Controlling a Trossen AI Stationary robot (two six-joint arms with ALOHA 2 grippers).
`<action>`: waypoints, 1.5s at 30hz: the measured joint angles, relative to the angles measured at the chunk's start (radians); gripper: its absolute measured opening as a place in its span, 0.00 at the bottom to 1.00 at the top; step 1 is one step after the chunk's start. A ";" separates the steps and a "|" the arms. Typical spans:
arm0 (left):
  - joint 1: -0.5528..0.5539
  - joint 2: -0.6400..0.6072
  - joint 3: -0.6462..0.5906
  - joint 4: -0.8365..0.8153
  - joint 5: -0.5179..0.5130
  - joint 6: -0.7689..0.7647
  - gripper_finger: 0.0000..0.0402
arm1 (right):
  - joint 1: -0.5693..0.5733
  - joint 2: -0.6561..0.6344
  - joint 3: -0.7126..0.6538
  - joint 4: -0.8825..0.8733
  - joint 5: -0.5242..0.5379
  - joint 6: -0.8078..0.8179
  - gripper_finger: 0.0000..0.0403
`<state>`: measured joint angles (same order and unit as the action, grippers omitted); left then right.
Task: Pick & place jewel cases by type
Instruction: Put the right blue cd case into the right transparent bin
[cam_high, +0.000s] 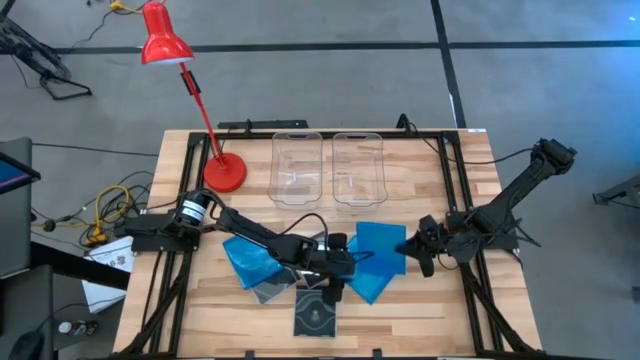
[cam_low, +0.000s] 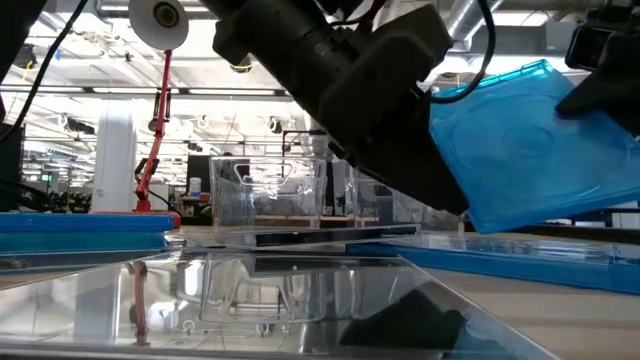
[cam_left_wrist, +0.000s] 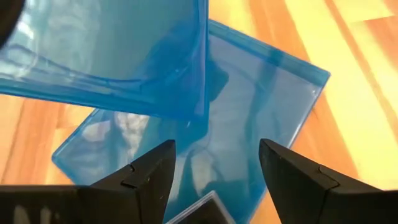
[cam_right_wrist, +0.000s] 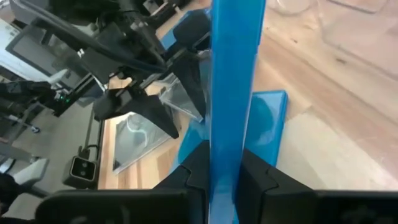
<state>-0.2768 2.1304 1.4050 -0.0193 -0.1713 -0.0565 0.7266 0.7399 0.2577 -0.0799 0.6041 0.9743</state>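
Wood-slat table (cam_high: 420, 320) on a black frame, grey floor around it; low view shows an open workshop hall behind. Red desk lamp (cam_high: 224, 172) at the table's 10 o'clock, two clear bins (cam_high: 297, 166) (cam_high: 359, 166) side by side at 12 o'clock. Right gripper (cam_right_wrist: 224, 163) sits at 3 o'clock, fingers clamped narrow on the edge of a blue jewel case (cam_high: 380, 246), which is lifted off the wood and tilted in the low view (cam_low: 530, 140); the right wrist view sees it edge-on between the pads (cam_right_wrist: 235, 93). Left gripper (cam_left_wrist: 214, 171) reaches in from 9 o'clock to just past table centre, fingers wide apart and gripping nothing, hanging over a second blue case (cam_left_wrist: 261, 118) lying flat on the table, with the lifted case's corner just beside it. That flat case is at 5 o'clock of centre (cam_high: 368, 282). Another blue case (cam_high: 245, 258) lies at 8 o'clock under the left arm, a clear case (cam_high: 268, 290) touching its near edge. A dark grey case (cam_high: 314, 316) showing a disc sits at 6 o'clock near the table's front edge.
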 joint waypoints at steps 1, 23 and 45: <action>0.000 0.000 0.001 -0.002 0.000 0.000 0.56 | 0.000 -0.004 0.000 0.001 0.002 -0.010 0.08; -0.088 -0.231 0.003 -0.354 -0.349 0.059 0.56 | -0.162 -0.205 0.119 0.005 0.137 -0.438 0.11; -0.233 -0.293 -0.100 -0.939 -0.853 -0.498 0.56 | -0.790 -0.147 0.220 0.001 -0.213 -0.644 0.09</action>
<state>-0.5099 1.8373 1.3049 -0.9580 -1.0242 -0.5547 -0.0635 0.5929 0.4782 -0.0793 0.3914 0.3299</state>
